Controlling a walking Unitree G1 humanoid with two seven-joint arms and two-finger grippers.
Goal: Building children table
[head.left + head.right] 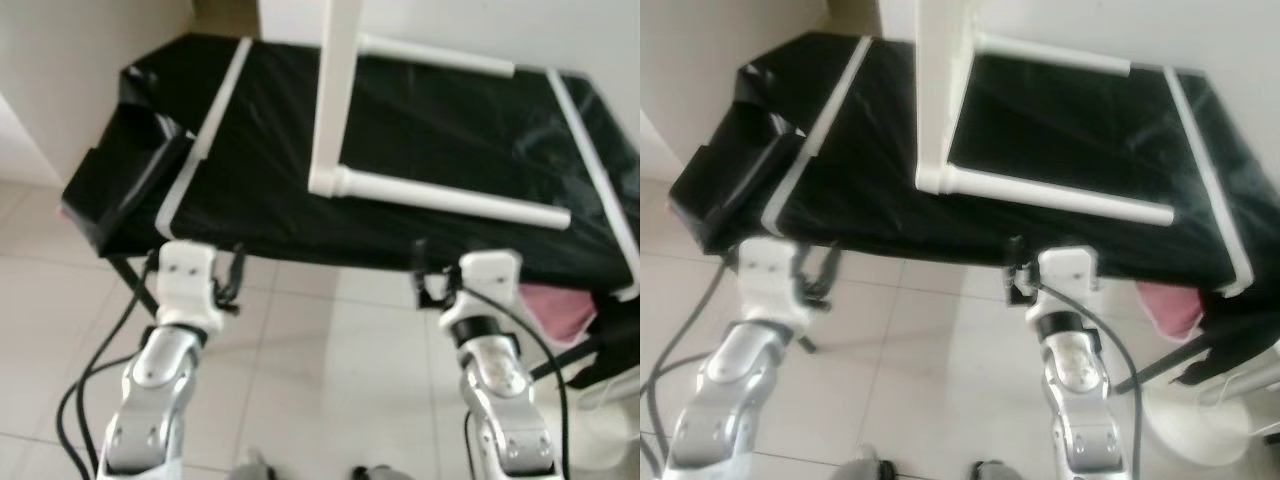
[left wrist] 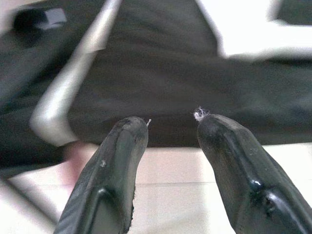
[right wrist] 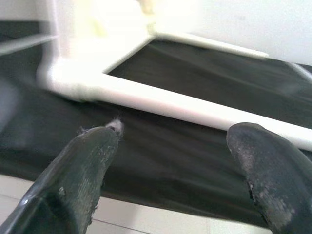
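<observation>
A low table (image 1: 300, 215) draped in a black cloth (image 1: 430, 130) stands against a pale wall (image 1: 70, 70); every place below is given from that table. On its top lies the white frame (image 1: 440, 195) of the children's table, its nearest round bar running across the cloth a little back from the front edge; a tall flat white panel (image 1: 335, 90) rises upright from the corner at the bar's left end, and a second bar (image 1: 435, 55) runs along the far side. White strips (image 1: 205, 125) cross the cloth near the left and right ends. A black box (image 1: 115, 180) hangs off the left end; something pink (image 1: 555, 305) shows under the right end.

The left gripper (image 2: 168, 126) is held just short of the front edge, toward the left end, its two black fingers (image 2: 117, 161) spread apart and holding nothing; the right gripper (image 3: 190, 134) is held before the front edge facing the near bar, its fingers likewise wide apart and empty; neither touches the frame. Pale floor tiles (image 1: 320, 380) lie below.
</observation>
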